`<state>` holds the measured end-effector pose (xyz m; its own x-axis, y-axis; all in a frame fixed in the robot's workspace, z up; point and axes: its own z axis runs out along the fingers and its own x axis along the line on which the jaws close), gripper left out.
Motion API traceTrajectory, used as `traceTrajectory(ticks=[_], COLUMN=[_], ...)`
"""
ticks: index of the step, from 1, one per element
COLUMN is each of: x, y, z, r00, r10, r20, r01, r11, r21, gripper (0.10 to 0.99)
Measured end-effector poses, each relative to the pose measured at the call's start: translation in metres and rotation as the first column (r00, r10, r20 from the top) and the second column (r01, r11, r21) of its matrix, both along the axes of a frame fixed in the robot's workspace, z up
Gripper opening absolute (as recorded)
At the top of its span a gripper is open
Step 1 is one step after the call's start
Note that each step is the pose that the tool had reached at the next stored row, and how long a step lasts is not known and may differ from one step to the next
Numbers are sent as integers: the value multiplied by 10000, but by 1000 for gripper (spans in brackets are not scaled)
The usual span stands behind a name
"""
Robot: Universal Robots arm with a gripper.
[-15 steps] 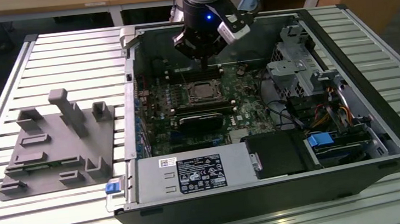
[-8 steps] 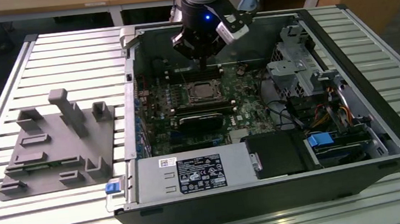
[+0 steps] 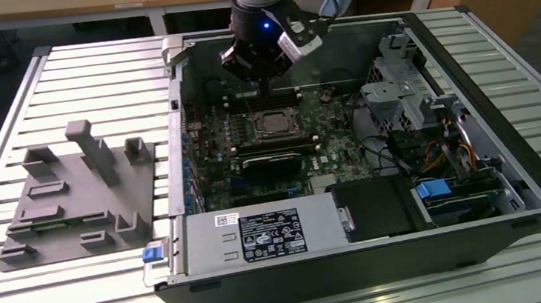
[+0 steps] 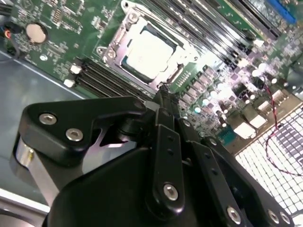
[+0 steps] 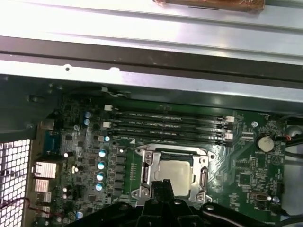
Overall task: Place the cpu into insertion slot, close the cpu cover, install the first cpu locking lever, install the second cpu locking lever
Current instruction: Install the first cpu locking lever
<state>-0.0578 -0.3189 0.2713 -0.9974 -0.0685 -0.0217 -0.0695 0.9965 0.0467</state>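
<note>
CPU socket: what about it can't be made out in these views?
First wrist view: the tool hides one edge of the cover, so levers there are unseen.
Second wrist view: the tool blocks the cover's corner nearest it.
Exterior view: the cpu is too small to tell if levers are latched.

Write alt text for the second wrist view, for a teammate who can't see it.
The black gripper looms in the foreground, its tip at the edge of the insertion slot on the green motherboard. The silver cpu lies in it, with the metal cpu cover framing it.
</note>
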Motion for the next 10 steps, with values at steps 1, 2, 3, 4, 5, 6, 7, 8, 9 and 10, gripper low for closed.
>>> traceTrajectory(ticks=[1,2,3,4,5,6,7,8,9,10], x=[-25,-51,-81,-111,-139,-161,-186,-201,-214,-236], y=[2,3,3,3,3,3,3,3,5,8], z=[-4,-15,-29,-43,-53,-59,-63,-68,-71,-74], r00=[10000,10000,10000,10000,10000,10000,10000,10000,10000,10000], r10=[-19,-23,-23,-23,-24,-23,-24,-24,-24,-27], r20=[-1,-1,-2,-1,-1,-1,-1,-1,-1,0], r01=[19,23,23,23,24,23,24,24,24,27], r11=[10000,10000,10000,10000,10000,10000,10000,10000,10000,10000], r21=[-2,-2,-2,-1,-2,-2,-2,-1,-1,-2], gripper=[106,106,106,106,106,106,106,106,106,106])
